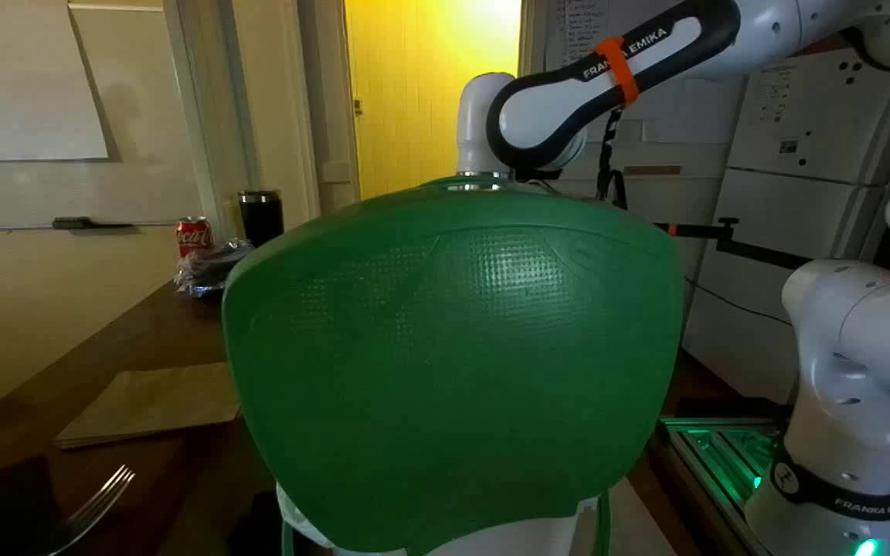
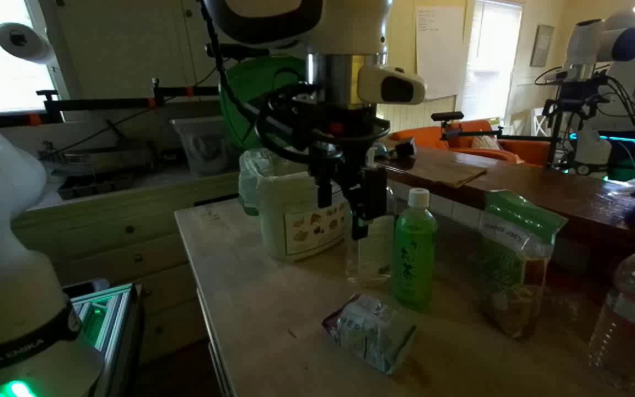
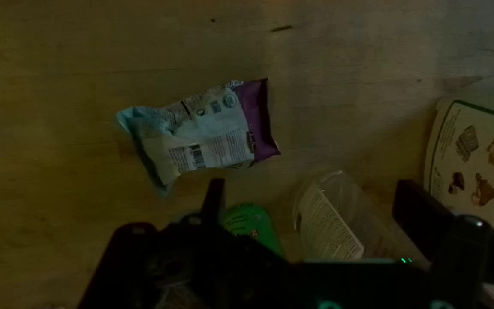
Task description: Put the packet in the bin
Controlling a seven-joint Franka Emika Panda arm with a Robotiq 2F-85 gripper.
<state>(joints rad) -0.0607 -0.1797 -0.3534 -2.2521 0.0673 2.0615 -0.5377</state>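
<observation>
Hovering above the counter [image 2: 273, 331] in an exterior view, the tool [image 2: 345, 212] has a gap between its fingers [image 2: 324, 193] and no packet in it. The packet [image 2: 370, 333] lies on the counter, nearer the camera than the green bottle [image 2: 415, 253], well apart from the tool. The bin [image 2: 273, 220] stands farther back, bag [image 2: 257, 171] over its rim, lid [image 2: 251, 82] apparently up behind. Step, as judged: approach; pick not yet made.

In an exterior view, the green lid [image 1: 453, 347] fills the middle of the scene. Packet and tool are hidden; cannot tell their state from there.

In the wrist view, dim but usable, the fingers [image 3: 212, 201] stand wide, with the packet [image 3: 204, 133] outside them. Next move probably calls for bringing the tool over the packet, rotated so the fingers straddle its narrow width, then lowering and closing. Green bottle and clear bottle [image 3: 328, 223] look like the snag risk. Rotation seems needed because the line between the fingers runs roughly along the packet's long axis. That axis lies nearly left to right in this view, a bit higher at the right. Purple end points right, broadly towards the bin's side; pale blue end sits left.
</observation>
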